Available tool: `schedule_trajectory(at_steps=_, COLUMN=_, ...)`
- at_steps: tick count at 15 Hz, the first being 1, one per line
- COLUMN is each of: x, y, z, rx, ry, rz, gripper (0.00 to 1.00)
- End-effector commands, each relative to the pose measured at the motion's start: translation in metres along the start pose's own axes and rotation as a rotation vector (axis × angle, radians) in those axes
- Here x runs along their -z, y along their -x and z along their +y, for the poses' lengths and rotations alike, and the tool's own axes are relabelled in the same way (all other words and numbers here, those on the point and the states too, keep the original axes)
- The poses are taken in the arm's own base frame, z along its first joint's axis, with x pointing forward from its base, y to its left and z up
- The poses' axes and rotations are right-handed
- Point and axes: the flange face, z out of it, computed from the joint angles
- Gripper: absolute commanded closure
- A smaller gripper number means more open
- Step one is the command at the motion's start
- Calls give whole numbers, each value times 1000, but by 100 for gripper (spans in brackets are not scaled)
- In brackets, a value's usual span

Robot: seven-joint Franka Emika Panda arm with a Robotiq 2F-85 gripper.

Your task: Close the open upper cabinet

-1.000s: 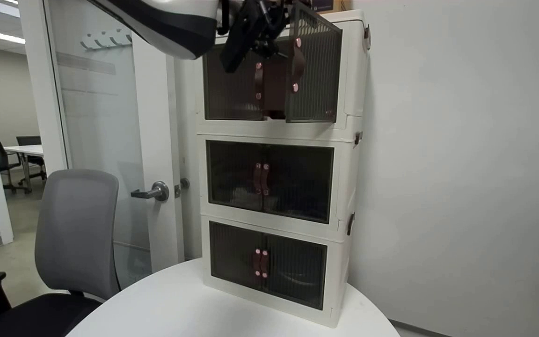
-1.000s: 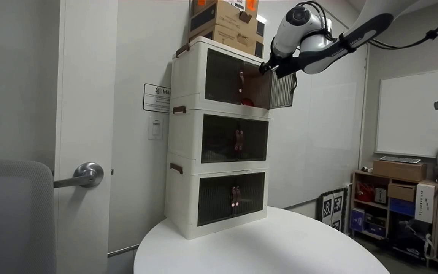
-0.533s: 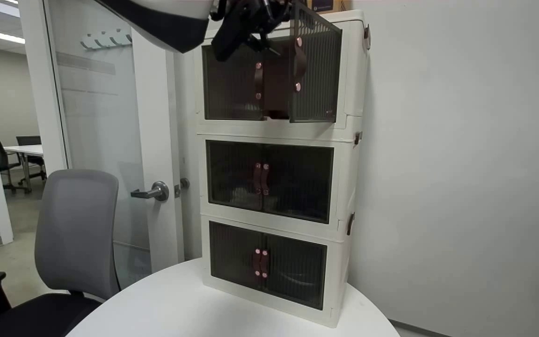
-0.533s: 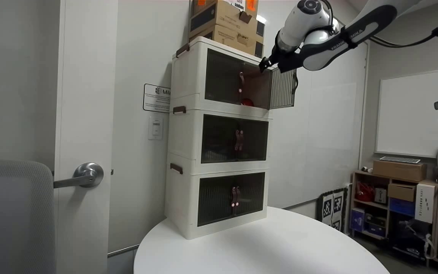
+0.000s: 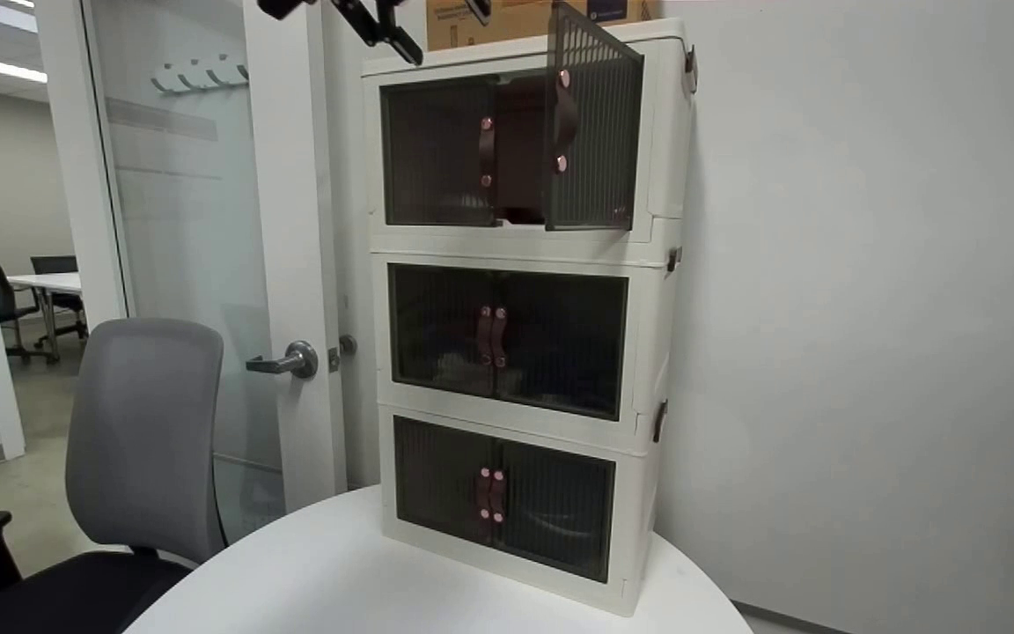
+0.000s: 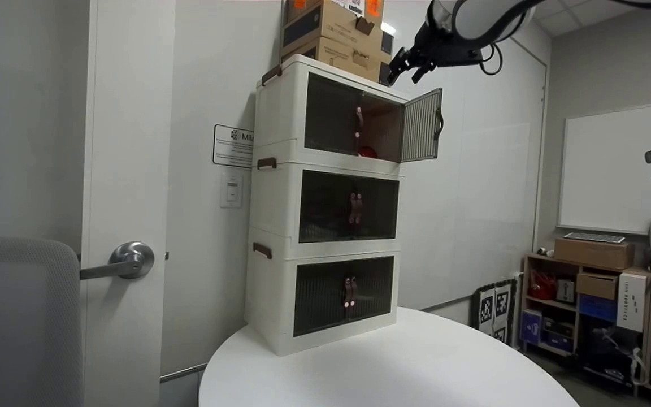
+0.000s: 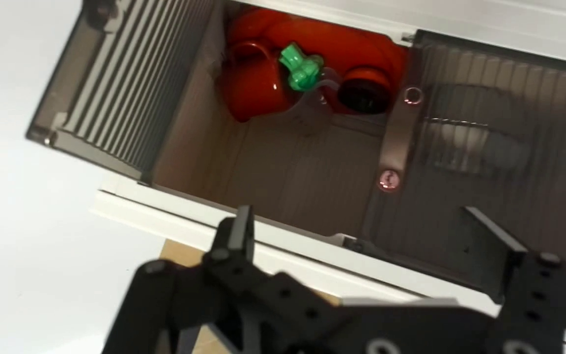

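The upper cabinet [image 5: 667,132] is the top tier of the white stack, also in the other views [image 6: 280,107] [image 7: 322,253]. Its hinged door [image 5: 599,145] stands swung well outward in both exterior views [image 6: 421,127] and at the wrist view's upper left [image 7: 135,78]. Its second smoky door [image 5: 437,154] is shut, its handle [image 7: 397,135] showing in the wrist view. My gripper [image 6: 404,81] is open and empty, level with the cabinet's top edge and apart from the open door. It shows at the top of an exterior view [image 5: 451,40] and low in the wrist view [image 7: 356,209].
A red mug [image 7: 253,91] and a green object [image 7: 301,68] sit inside the open compartment. Cardboard boxes [image 6: 339,42] stand on the cabinet top. The middle [image 5: 507,339] and lowest [image 5: 503,497] tiers have shut doors. A chair [image 5: 144,431] stands beside the white table [image 6: 416,362].
My gripper has risen from in front of the opening to the cabinet's top edge, and the wrist has turned. The open door has swung slightly farther out since one second ago.
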Motion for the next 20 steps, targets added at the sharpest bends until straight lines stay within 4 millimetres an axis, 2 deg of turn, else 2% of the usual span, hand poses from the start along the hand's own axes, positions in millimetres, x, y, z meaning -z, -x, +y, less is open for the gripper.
schedule_trajectory(at_steps=1, x=71, y=8, z=-1, rx=35, ry=-152, rz=-89, gripper=0)
schedule_trajectory(at_steps=3, x=104, y=6, z=17, rx=52, ry=-256, rz=-144, gripper=0)
schedule_trajectory(at_steps=5, x=131, y=6, z=50, rx=65, ry=-303, rz=-204, gripper=0)
schedule_trajectory(at_steps=7, x=140, y=14, z=93, rx=67, ry=-267, rz=-264, gripper=0)
schedule_trajectory(at_steps=9, x=139, y=27, z=136, rx=54, ry=-228, rz=-320, gripper=0)
schedule_trajectory(at_steps=12, x=117, y=49, z=193, rx=18, ry=-176, rz=-367, gripper=0)
schedule_trajectory(at_steps=14, x=96, y=63, z=220, rx=0, ry=-152, rz=-389, gripper=0)
schedule_trajectory(at_steps=17, x=59, y=81, z=243, rx=5, ry=-160, rz=-427, gripper=0)
schedule_trajectory(at_steps=20, x=19, y=89, z=251, rx=17, ry=-192, rz=-452, gripper=0)
